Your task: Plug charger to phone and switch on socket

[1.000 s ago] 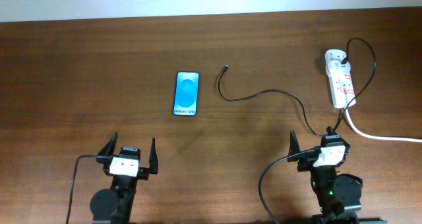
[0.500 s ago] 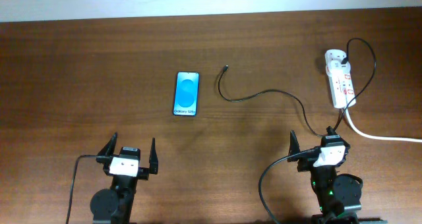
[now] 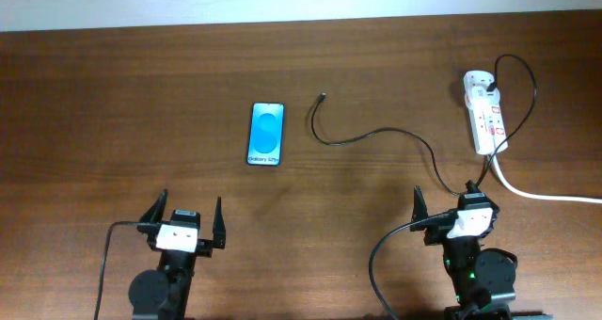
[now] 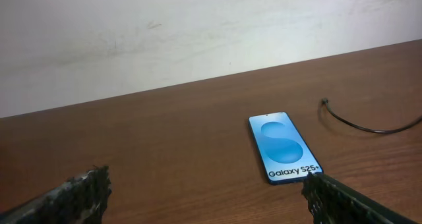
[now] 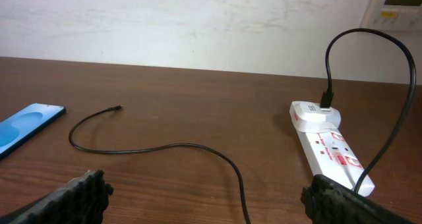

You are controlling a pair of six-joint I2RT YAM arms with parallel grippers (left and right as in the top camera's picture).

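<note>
The phone (image 3: 266, 134) lies flat on the brown table with its blue screen up; it also shows in the left wrist view (image 4: 284, 147) and at the left edge of the right wrist view (image 5: 26, 125). The charger cable (image 3: 376, 132) curves from its plug tip (image 3: 323, 97) near the phone over to the white socket strip (image 3: 485, 119), and shows in the right wrist view (image 5: 171, 146). The socket also shows there (image 5: 328, 148). My left gripper (image 3: 184, 218) is open and empty near the front edge, below the phone. My right gripper (image 3: 451, 207) is open and empty, below the socket.
A thick white cord (image 3: 546, 196) runs from the socket off the right edge. A black adapter lead (image 5: 369, 72) loops above the socket's far end. A pale wall (image 4: 198, 26) stands behind the table's far edge.
</note>
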